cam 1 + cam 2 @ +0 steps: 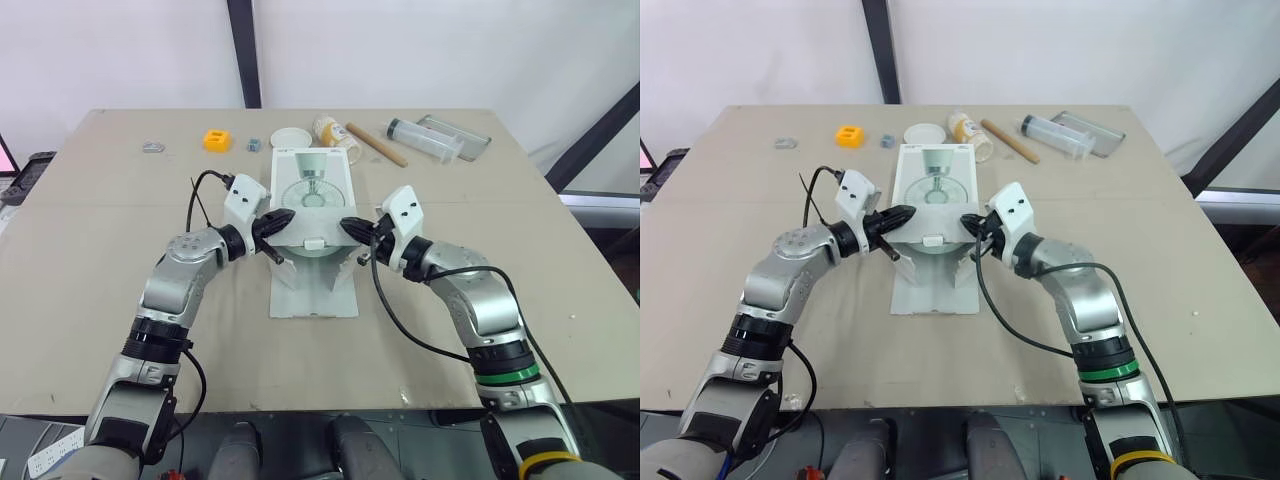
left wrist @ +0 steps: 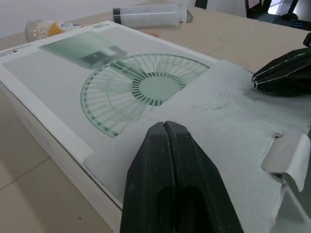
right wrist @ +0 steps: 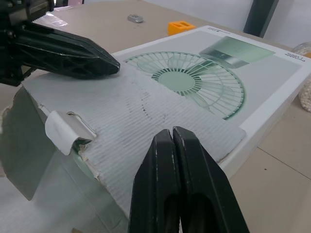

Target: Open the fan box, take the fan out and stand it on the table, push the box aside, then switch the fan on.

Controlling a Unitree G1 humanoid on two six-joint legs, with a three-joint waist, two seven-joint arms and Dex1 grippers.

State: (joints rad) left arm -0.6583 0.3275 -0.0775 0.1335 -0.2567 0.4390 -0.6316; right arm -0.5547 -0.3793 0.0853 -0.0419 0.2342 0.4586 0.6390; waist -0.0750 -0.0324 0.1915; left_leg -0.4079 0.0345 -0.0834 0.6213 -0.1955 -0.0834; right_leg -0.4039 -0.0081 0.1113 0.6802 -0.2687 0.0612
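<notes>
Desk (image 1: 90, 250): tan and wide.
Orange block (image 1: 217, 140): upper left.
Grey metal bit (image 1: 152, 148): left of the block.
White lid (image 1: 290, 137): upper middle.
Wooden stick (image 1: 376, 143): upper middle, slanted.
Big syringe (image 1: 422, 139): upper right, beside a clear tray (image 1: 465, 133).

Bright, even light, faint soft shadows beside fan box (image 1: 312, 195)
</notes>
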